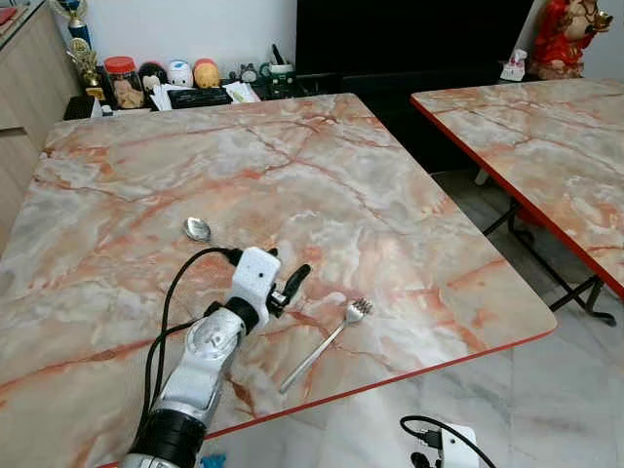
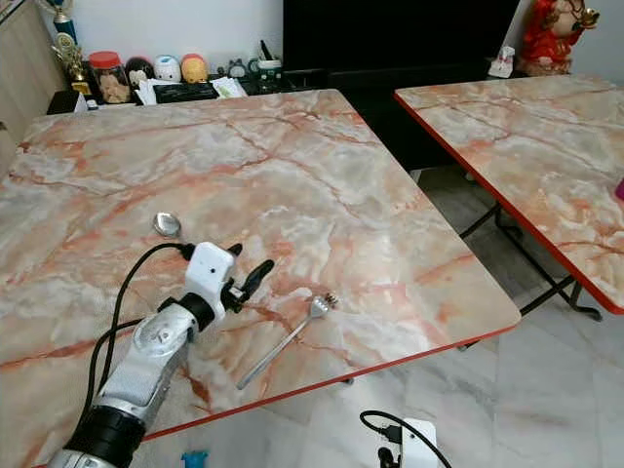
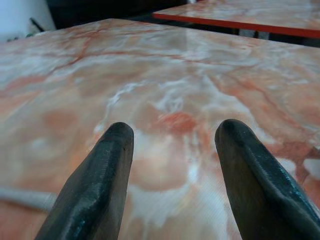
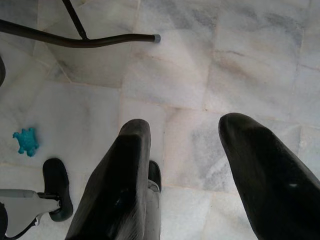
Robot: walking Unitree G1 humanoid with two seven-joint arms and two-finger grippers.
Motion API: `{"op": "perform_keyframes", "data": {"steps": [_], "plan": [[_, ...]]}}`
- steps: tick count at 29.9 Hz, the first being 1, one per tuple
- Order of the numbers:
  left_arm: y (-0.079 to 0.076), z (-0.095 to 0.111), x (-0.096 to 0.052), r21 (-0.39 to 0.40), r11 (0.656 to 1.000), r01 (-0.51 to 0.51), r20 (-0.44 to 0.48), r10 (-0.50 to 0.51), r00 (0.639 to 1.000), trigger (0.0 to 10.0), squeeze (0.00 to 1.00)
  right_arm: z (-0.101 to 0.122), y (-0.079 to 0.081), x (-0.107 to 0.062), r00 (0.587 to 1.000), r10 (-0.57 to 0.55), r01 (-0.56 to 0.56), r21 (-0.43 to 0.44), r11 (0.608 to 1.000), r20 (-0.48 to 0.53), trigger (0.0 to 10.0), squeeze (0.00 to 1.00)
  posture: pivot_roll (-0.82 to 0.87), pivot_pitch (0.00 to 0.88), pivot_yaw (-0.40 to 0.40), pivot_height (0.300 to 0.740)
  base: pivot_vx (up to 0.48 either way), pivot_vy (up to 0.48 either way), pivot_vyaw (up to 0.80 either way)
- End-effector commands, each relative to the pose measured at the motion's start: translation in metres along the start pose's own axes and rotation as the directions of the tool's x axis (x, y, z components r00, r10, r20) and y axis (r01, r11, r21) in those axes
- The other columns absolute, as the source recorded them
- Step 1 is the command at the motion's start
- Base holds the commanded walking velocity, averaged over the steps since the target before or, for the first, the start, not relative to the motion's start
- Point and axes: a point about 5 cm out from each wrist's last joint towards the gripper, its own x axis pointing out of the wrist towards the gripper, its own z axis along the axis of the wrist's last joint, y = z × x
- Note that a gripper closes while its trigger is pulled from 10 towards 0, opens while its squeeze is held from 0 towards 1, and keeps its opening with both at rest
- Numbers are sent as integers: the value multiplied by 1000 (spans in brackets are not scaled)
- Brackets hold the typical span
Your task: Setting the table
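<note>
A silver fork (image 1: 323,353) lies on the marble table (image 1: 292,166) near its front edge, tines pointing away from me. To its left and further back lies a spoon (image 1: 198,229); its bowl shows and my left gripper hides its handle. My left gripper (image 1: 292,283) hovers low over the table between the two, just left of the fork's head. In the left wrist view it (image 3: 172,132) is open, with nothing between the fingers. My right gripper (image 4: 182,125) hangs open below the table edge, pointing at the floor.
A second marble table (image 1: 546,146) stands to the right across a gap of tiled floor. Jars, figurines and trophies (image 1: 127,80) line a low shelf behind the table. A small blue toy (image 4: 26,141) and a table leg (image 4: 75,37) are on the floor.
</note>
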Motion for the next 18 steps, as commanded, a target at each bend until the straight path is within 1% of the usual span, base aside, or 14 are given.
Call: {"op": "perform_keyframes", "data": {"steps": [1,2,5,9,15,18], "plan": [[4,4,-3,-26,1000,-13,39,14,999,10000,0,-3,-2,-1,1000,-5,5,-7,1000,-7,10000,0,88,0,-65,740,0,0,0],[4,4,-3,-29,999,-16,43,17,999,10000,0,-3,-2,-1,1000,-5,5,-8,1000,-7,10000,0,88,0,-65,740,0,0,0],[5,6,-4,-24,1000,-15,59,16,998,10000,0,-3,-2,-1,1000,-7,7,-9,1000,-6,10000,0,90,0,-65,740,0,-340,0],[7,10,-2,-29,999,-25,75,27,997,10000,0,-3,-2,-1,1000,-8,8,-11,1000,-5,10000,0,91,0,-67,740,0,-480,0],[6,10,-1,-31,999,-14,76,17,997,10000,0,-2,-2,-1,1000,-15,15,-10,1000,-2,10000,0,92,5,-69,740,0,-467,0],[5,9,0,-41,999,-12,69,14,998,10000,0,-2,-3,-1,1000,-18,18,-11,1000,-1,10000,0,94,9,-71,740,0,0,0]]}}
